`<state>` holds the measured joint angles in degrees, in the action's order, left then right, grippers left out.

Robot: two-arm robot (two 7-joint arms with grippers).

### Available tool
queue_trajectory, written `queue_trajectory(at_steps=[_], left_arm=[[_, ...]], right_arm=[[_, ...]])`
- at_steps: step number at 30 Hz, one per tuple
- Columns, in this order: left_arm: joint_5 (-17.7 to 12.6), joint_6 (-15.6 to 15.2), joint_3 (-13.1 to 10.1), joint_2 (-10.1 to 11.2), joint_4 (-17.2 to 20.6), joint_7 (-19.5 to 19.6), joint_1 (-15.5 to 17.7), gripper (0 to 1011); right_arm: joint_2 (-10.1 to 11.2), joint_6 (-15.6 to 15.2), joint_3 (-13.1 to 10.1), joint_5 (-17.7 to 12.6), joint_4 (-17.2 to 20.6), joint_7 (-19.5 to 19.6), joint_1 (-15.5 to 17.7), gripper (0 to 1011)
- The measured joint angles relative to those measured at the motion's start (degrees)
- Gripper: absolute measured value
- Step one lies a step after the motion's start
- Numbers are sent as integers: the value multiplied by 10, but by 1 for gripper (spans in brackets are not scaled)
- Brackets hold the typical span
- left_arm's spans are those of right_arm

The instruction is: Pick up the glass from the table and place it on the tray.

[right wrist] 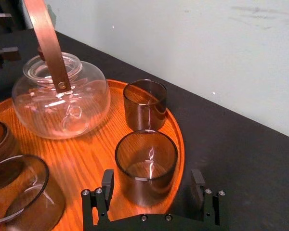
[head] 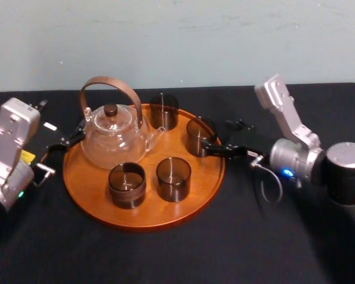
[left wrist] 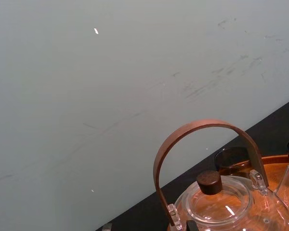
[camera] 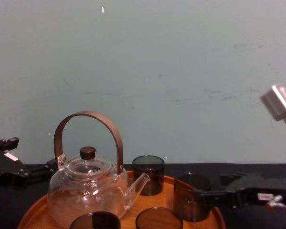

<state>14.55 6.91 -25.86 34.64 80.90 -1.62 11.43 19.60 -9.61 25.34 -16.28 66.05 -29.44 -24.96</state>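
Observation:
The round orange-brown wooden tray holds a smoky dark glass upright near its right rim. My right gripper is open. One of its fingers stands on each side of the glass with a gap between finger and glass. My left gripper rests at the tray's left edge, beside the teapot.
A clear glass teapot with a brown arched handle stands at the tray's back left. Three more dark glasses share the tray: one at the back and two in front. Black cloth covers the table.

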Motion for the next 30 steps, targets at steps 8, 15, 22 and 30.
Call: queue_trajectory(at_steps=[8,15,22,30], left_arm=[[0,0,0,0,0,0,0,1001],[0,0,0,0,0,0,0,1001],[0,0,0,0,0,0,0,1001],[0,0,0,0,0,0,0,1001]], right_arm=[[47,-6,-34,-28,95,19,63,1003],[82,-4,-75,-58,146,34,104,1002],[102,-2,-113,-79,154,57,122,1002],[104,4,-148,-94,126,84,122,1002]])
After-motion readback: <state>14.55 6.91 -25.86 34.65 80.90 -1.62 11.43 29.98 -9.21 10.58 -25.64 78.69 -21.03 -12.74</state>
